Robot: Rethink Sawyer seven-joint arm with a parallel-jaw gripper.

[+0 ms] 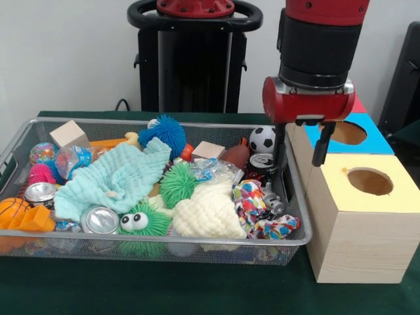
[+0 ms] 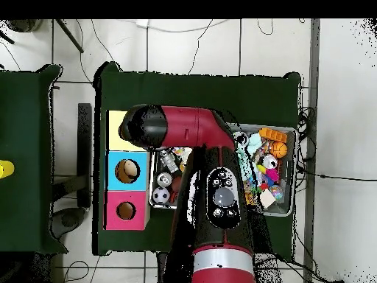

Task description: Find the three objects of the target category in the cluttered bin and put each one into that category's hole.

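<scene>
The bin (image 1: 164, 239) is a wide silver wire-mesh tray on the green table, full of mixed clutter. It holds a mint cloth (image 1: 111, 180), a cream cloth (image 1: 207, 211), a patterned cloth (image 1: 259, 209), metal cans (image 1: 100, 220), a soccer ball (image 1: 262, 138), spiky balls (image 1: 164, 131) and wooden cubes (image 1: 67, 134). My gripper (image 1: 300, 146) hangs open and empty over the bin's right rim, beside the boxes. In the overhead view the arm (image 2: 191, 133) hides the gripper and most of the bin (image 2: 291, 171).
Wooden boxes with round holes stand right of the bin: a yellow-topped one (image 1: 369, 180) nearest, a blue-topped one (image 1: 348, 132) behind it, and a pink-topped one (image 2: 125, 211) farthest. A green googly-eyed fuzzy ball (image 1: 139, 223) and an orange basketball (image 1: 12, 209) lie at the bin's front.
</scene>
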